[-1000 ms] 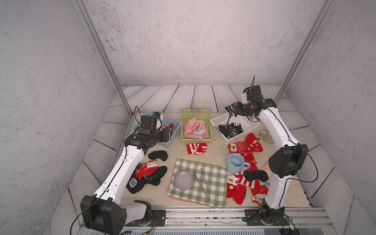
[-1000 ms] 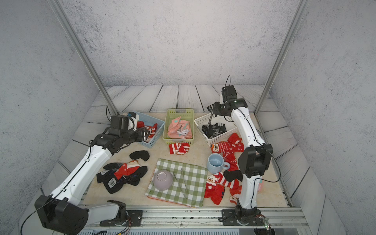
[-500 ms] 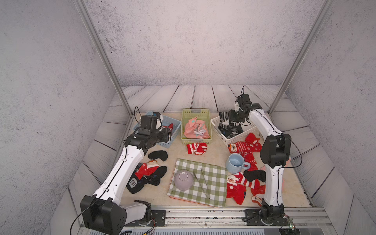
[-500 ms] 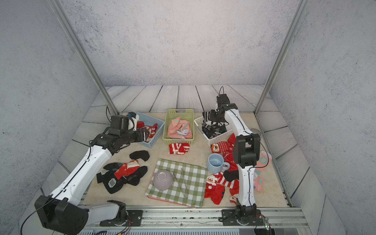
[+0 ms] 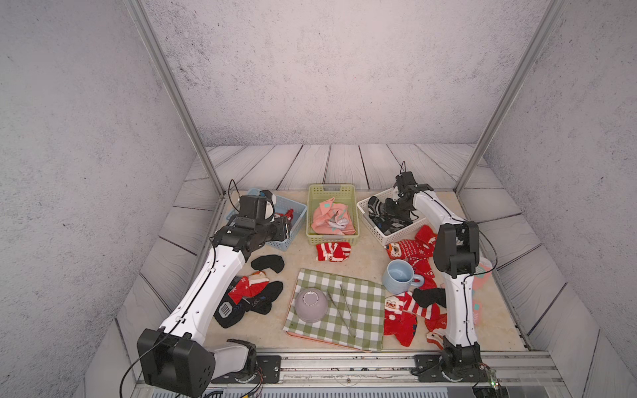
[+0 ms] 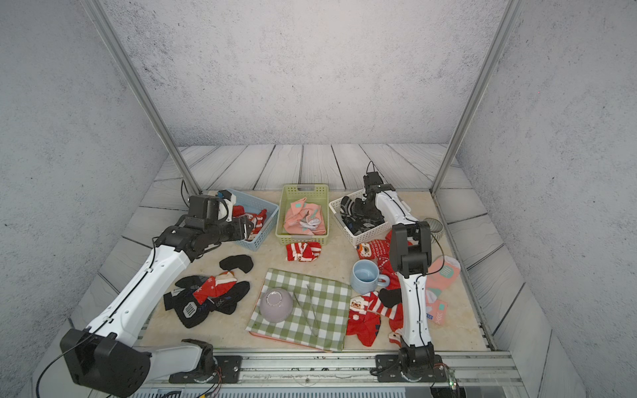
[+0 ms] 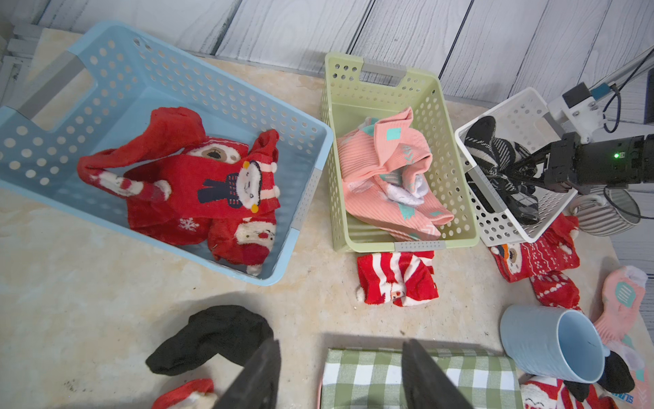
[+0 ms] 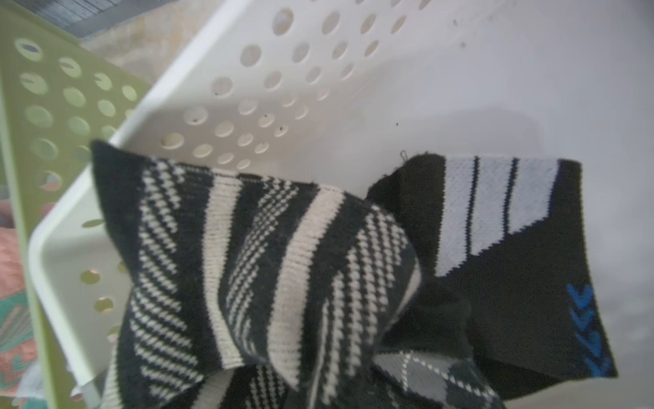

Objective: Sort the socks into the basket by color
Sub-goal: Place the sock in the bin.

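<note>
Rough grey walls and pale plank boards close in a beige marbled counter point(image 5: 262, 336). Nearest the arms' bases lies a green checked cloth point(image 5: 365, 299) carrying an upturned lilac bowl point(image 5: 311, 305) and thin metal tongs point(image 5: 347, 310). To its left is a heap of black socks point(image 5: 267, 296) with a red sock point(image 5: 246, 287) on top. To its right, loose red socks point(image 5: 401, 322) spread around the right arm, beside a blue mug point(image 5: 398, 277). Loose pink socks point(image 6: 444, 272) show plainly in a top view; elsewhere that arm covers most of them.

Further back, a lone black sock point(image 5: 268, 264) and a red striped sock point(image 5: 333, 251) lie just before the baskets. The left claw point(image 7: 341, 343) hangs open and empty by the blue basket point(image 7: 226, 88); its wrist view cuts its fingers off at the frame edge. That basket holds red Christmas socks point(image 7: 219, 191), the green basket point(image 7: 442, 148) holds pink socks point(image 7: 385, 170), and the white basket point(image 7: 509, 226) holds black ones.

The right claw point(image 7: 504, 177) reaches down into the white basket, closed on a striped black sock point(image 8: 247, 265). Its own wrist view shows that sock bunched and blurred, covering the fingers, next to a grey-panelled black sock point(image 8: 513, 248). A ribbed grey cup point(image 7: 605, 216) sits to the right of the white basket, partly hidden.
</note>
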`<state>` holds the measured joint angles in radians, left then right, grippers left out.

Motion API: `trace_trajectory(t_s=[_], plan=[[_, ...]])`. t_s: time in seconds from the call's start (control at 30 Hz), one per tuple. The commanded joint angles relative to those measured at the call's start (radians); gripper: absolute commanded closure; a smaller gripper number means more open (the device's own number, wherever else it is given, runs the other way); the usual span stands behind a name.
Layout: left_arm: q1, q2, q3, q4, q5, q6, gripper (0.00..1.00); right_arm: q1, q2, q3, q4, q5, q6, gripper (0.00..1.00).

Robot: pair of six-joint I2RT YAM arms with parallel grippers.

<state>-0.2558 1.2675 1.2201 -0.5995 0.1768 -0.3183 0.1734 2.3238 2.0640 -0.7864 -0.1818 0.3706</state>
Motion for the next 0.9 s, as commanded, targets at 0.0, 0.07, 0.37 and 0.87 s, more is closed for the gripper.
trace_trajectory(t_s=[0.0,0.07,0.37,0.87], plan=[[-0.008,0.008,0.016,-0.017,-0.003,0.005,0.42,-0.005,0.020,-0.013,0.001,-0.001,0.013,0.90],[-0.008,0.006,0.015,-0.021,-0.008,0.005,0.42,-0.005,0.023,-0.012,-0.002,0.000,0.014,0.85],[-0.008,0.004,0.007,-0.029,-0.011,0.004,0.42,-0.006,0.010,-0.021,-0.005,0.002,0.010,0.50],[-0.008,-0.028,-0.025,-0.053,-0.034,-0.010,0.42,-0.006,-0.110,-0.020,-0.030,0.021,-0.008,0.07]])
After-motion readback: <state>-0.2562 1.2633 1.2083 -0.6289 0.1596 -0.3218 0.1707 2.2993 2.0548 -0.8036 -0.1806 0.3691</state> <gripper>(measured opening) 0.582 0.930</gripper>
